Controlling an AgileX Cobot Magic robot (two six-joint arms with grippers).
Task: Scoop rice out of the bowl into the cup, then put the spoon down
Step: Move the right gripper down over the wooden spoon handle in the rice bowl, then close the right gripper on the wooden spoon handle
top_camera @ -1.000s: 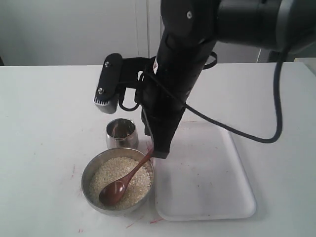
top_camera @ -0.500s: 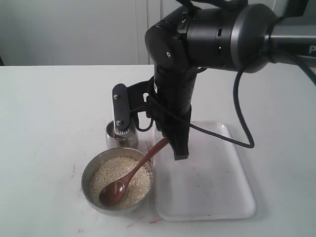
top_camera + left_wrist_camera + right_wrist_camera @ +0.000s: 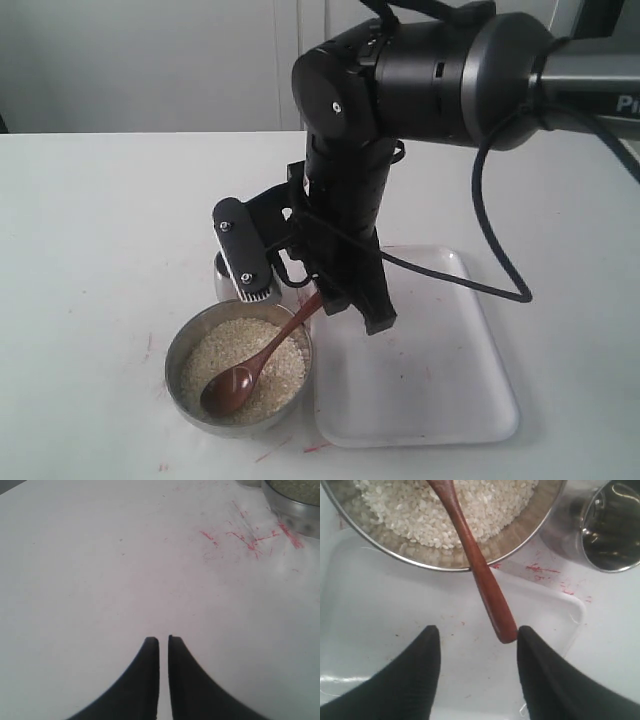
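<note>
Small shiny steel cup is mostly hidden behind the right arm's wrist in the exterior view. It sits just behind the wide steel bowl of off-white rice. Dark wooden spoon has its head on the rice and its handle over the rim toward the white plastic tray. Red marks on the white desk. Right hand points down, fingers spread around the handle end; contact unclear. Left hand is nearly closed, holding nothing.
</note>
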